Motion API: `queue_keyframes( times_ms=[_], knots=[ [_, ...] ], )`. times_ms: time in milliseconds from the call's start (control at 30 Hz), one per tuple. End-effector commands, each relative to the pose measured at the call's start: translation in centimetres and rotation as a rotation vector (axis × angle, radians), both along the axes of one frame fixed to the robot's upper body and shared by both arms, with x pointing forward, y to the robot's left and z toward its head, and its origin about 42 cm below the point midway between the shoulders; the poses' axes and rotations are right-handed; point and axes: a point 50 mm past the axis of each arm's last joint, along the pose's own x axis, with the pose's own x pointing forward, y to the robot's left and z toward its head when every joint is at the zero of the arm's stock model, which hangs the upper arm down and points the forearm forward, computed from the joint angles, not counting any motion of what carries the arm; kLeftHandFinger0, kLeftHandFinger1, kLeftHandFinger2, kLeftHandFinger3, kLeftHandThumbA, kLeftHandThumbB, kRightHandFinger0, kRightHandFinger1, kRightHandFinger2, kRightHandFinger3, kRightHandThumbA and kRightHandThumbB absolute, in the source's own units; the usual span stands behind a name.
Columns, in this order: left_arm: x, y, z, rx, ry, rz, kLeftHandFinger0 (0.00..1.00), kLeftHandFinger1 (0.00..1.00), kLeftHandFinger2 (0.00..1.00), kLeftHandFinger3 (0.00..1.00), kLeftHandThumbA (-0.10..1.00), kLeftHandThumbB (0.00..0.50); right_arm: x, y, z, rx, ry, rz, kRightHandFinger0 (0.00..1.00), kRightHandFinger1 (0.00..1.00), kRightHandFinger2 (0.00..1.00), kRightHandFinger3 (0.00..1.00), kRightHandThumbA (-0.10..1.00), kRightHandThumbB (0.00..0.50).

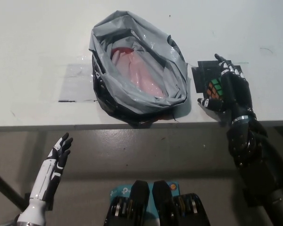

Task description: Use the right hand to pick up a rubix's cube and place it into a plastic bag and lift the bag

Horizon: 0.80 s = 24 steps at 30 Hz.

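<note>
Right hand point(230, 92) holds its fingers open beside the cube point(215, 88) on the desk point(33, 42), bag point(137, 70) not yet loaded or lifted.

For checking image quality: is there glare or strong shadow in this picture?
Head view: sharp overall; glare streaks on the bag rim; a dark shadow lies under its front edge; the black right hand hides much of the cube.

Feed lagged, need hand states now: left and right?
Left hand: open, holding nothing, resting below the table edge.
Right hand: fingers open beside the cube on the table.
</note>
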Motion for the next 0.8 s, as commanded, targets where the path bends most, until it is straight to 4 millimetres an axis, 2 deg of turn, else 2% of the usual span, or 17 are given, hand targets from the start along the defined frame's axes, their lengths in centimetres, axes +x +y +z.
queue_keyframes(
  times_ms=[0,433,633,700,733,767],
  knots=[
    [0.5,0.2,1.3,-0.003,-0.054,-0.006,1.00,1.00,1.00,1.00,1.00,0.256,1.5,0.2,3.8,-0.026,-0.131,-0.036,1.00,1.00,1.00,1.00,0.94,0.500],
    [0.7,0.2,1.4,0.001,-0.063,-0.003,1.00,1.00,1.00,1.00,1.00,0.239,1.8,0.2,3.3,0.032,-0.078,-0.026,1.00,1.00,1.00,1.00,0.92,0.500],
    [0.7,0.2,1.4,-0.010,-0.060,0.002,1.00,1.00,1.00,1.00,1.00,0.254,2.1,-0.1,2.5,0.115,0.003,-0.005,1.00,1.00,1.00,1.00,0.88,0.500],
    [0.7,0.3,1.4,-0.006,-0.059,0.002,1.00,1.00,1.00,1.00,1.00,0.255,2.2,-0.3,2.4,0.138,0.030,-0.002,1.00,1.00,1.00,1.00,0.88,0.500],
    [0.7,0.3,1.4,-0.002,-0.060,0.002,1.00,1.00,1.00,1.00,1.00,0.254,2.4,-0.4,2.4,0.137,0.066,-0.013,1.00,1.00,1.00,1.00,0.92,0.500],
    [0.7,0.3,1.4,0.000,-0.060,0.002,1.00,1.00,1.00,1.00,1.00,0.249,2.5,-0.5,2.5,0.138,0.086,-0.021,1.00,1.00,1.00,1.00,0.89,0.500]
  ],
)
